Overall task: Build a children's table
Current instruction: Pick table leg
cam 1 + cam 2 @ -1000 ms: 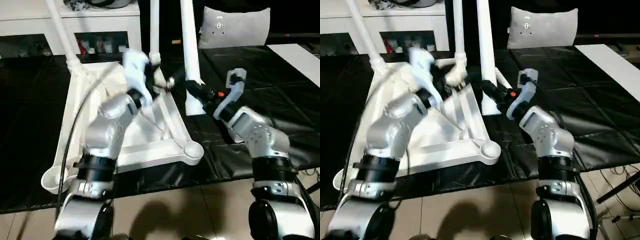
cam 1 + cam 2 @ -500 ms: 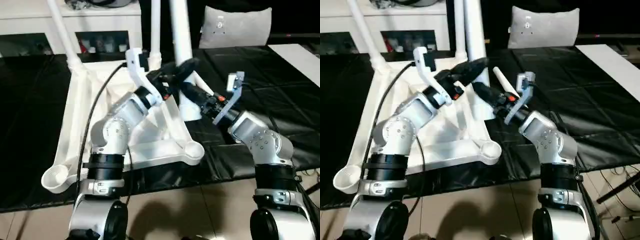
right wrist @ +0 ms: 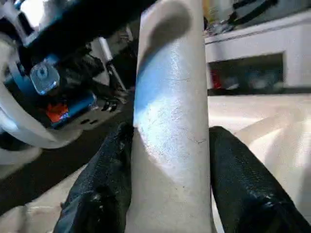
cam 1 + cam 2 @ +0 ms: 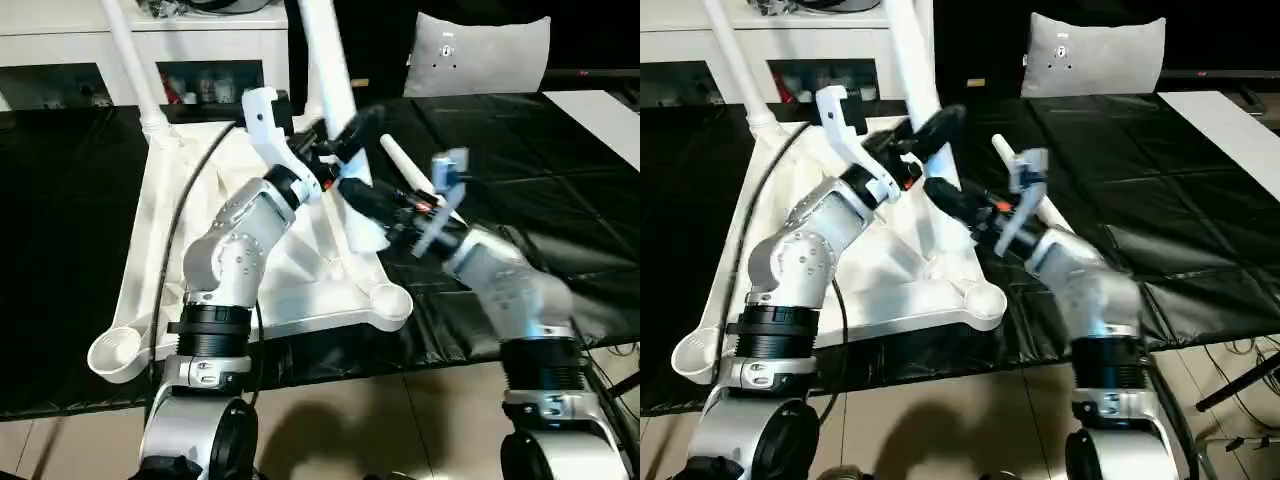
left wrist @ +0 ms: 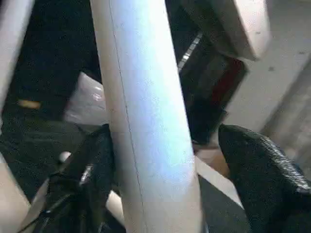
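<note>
Covering the work table (image 4: 70,250), black sheeting meets tiled floor (image 4: 400,420)

Black covering (image 4: 70,240) over the work table, quilted into squares, glossy, spread across the whole surface in front of me. At the far right part of the table a grey cushion (image 4: 482,55) stands upright, a small emblem on its face. At the right edge a flat white sheet or board (image 4: 600,112) lies on the covering, running off toward the far right corner. Beyond the far edge, a white shelf unit (image 4: 150,50): small coloured items behind its lower opening, too small to tell apart; dark clutter on its top. Below the near edge, tan tiled floor (image 4: 380,420). Cables (image 4: 1240,350) on the floor at right.
</note>
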### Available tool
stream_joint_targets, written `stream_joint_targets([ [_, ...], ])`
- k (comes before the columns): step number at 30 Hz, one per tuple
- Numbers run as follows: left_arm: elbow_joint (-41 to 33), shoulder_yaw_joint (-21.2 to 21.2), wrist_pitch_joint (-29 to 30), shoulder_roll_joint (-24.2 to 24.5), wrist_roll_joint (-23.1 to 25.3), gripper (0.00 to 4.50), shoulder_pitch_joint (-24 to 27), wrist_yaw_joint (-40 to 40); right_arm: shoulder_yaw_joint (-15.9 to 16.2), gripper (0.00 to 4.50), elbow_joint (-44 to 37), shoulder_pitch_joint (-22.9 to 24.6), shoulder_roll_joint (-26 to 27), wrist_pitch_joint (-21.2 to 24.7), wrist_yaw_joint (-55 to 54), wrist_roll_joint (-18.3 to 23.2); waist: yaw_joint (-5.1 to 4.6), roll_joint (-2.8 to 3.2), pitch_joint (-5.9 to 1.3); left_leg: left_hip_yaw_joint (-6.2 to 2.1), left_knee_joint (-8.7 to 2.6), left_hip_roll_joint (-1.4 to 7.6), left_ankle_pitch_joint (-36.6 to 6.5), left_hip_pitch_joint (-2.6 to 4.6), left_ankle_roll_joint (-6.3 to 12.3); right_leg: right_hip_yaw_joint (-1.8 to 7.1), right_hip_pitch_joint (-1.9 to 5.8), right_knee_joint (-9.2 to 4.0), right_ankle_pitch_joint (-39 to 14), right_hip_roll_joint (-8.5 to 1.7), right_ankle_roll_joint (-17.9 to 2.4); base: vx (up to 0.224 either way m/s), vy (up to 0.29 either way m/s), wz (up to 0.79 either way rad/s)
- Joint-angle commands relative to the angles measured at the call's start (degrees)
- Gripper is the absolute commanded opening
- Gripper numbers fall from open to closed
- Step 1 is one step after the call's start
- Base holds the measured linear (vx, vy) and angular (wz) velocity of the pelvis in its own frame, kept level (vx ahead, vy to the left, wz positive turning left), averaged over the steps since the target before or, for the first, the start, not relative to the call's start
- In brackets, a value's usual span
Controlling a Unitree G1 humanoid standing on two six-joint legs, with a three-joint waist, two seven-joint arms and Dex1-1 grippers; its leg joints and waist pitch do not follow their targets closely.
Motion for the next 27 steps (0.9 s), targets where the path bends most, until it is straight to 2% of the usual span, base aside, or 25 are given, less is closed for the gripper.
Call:
stream_joint_targets([
  [1, 0.18, -2.77, -1.55, -0.81, 2.57, 3.24, -1.68, 2.29, 1.43, 1.89, 1.05, -0.07, 0.70, -3.87, -3.08, -3.30, -0.06, -0.90, -4.38, 0.16, -3.46, 0.71, -3.80, -0.33, 2.42, 2.79, 4.08, -4.36, -13.30, -3.45, -6.06, 0.000, 0.000, 0.00],
  [5, 1.02, -3.69, -2.73, -1.17, 5.11, 3.17, -2.08, 5.17, 2.76, 1.89, 2.71, -0.40, 1.18, -7.17, -5.99, -6.20, -0.24, -0.83, -4.34, 0.24, -3.41, 0.63, -3.78, -0.25, 2.72, 2.86, 4.04, -4.26, -11.98, -3.24, -6.64, 0.000, 0.000, 0.00],
  [7, 1.52, -3.76, -3.50, -1.61, 5.96, 2.87, -2.23, 6.35, 3.16, 1.89, 3.43, -0.48, 1.47, -8.33, -7.08, -7.17, -0.15, -0.85, -4.37, 0.21, -3.41, 0.60, -3.88, -0.26, 2.89, 2.88, 4.19, -4.20, -11.85, -3.31, -6.86, 0.000, 0.000, 0.00],
  [9, 1.86, -5.02, -5.08, -2.40, 7.59, 2.78, -1.96, 6.87, 4.77, 1.89, 4.78, -0.28, 1.74, -11.07, -8.50, -9.77, -0.20, -0.95, -4.40, 0.23, -3.35, 0.53, -3.90, -0.35, 2.93, 2.87, 4.22, -4.17, -11.62, -3.33, -6.94, 0.000, 0.000, 0.00],
  [13, 1.83, -5.46, -5.78, -2.73, 7.91, 2.42, -1.64, 6.79, 4.96, 1.89, 5.33, -0.01, 2.11, -12.57, -8.49, -10.35, -0.18, -0.84, -4.43, 0.23, -3.31, 0.57, -3.98, -0.36, 3.70, 2.88, 4.17, -4.16, -11.14, -3.37, -7.37, 0.000, 0.000, 0.00],
  [16, 1.96, -5.03, -6.06, -2.92, 7.56, 2.20, -1.53, 7.05, 5.09, 1.89, 5.62, 0.25, 2.11, -13.23, -8.39, -10.44, -0.30, -1.08, -4.41, 0.23, -3.30, 0.57, -3.82, -0.39, 4.05, 2.87, 4.24, -4.08, -10.71, -3.31, -7.61, 0.000, 0.000, 0.00],
  [18, 2.10, -4.82, -6.02, -3.05, 7.17, 1.94, -1.44, 7.23, 5.38, 1.89, 6.02, 0.30, 2.06, -13.94, -8.35, -10.59, -0.35, -0.99, -4.41, 0.24, -3.28, 0.58, -3.99, -0.38, 4.18, 2.85, 4.19, -4.08, -10.98, -3.35, -7.76, 0.000, 0.000, 0.00],
  [24, 2.34, -4.50, -5.39, -3.43, 6.26, 1.86, -1.16, 6.65, 5.73, 1.89, 6.82, 0.18, 2.13, -15.13, -8.38, -11.02, -0.51, -1.04, -4.38, 0.24, -3.28, 0.57, -4.23, -0.40, 4.29, 2.83, 4.21, -4.09, -11.28, -3.31, -7.97, 0.000, 0.000, 0.00],
  [27, 2.26, -2.90, -3.00, -4.12, 2.71, 1.85, -0.96, 5.73, 5.72, 1.89, 7.08, 0.25, 2.24, -15.94, -8.23, -11.30, -0.61, -1.02, -4.40, 0.28, -3.22, 0.51, -3.85, -0.42, 4.31, 2.83, 4.19, -3.96, -10.70, -3.27, -8.44, 0.000, 0.000, 0.00],
])
